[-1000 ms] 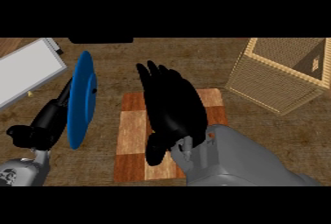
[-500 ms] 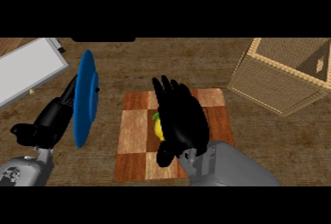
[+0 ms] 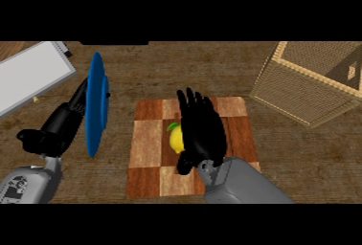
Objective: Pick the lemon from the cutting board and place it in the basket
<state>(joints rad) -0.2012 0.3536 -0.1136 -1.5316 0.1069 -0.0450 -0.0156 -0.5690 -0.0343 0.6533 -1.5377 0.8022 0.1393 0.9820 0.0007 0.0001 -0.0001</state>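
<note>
The lemon (image 3: 174,139) is bright yellow, with a small green leaf at one end. The cutting board (image 3: 150,143) is a chequer of dark reddish-brown and pale tan wood squares. The basket (image 3: 304,91) is sandy tan with a fine woven pattern and a lighter rim. The plate (image 3: 96,112) is deep blue. The right hand (image 3: 203,131) and left hand (image 3: 60,127) are black. The right forearm (image 3: 240,184) and left forearm (image 3: 25,184) are grey. The table (image 3: 155,67) is mottled dark brown wood grain. A flat slab (image 3: 28,76) is pale grey-white.
</note>
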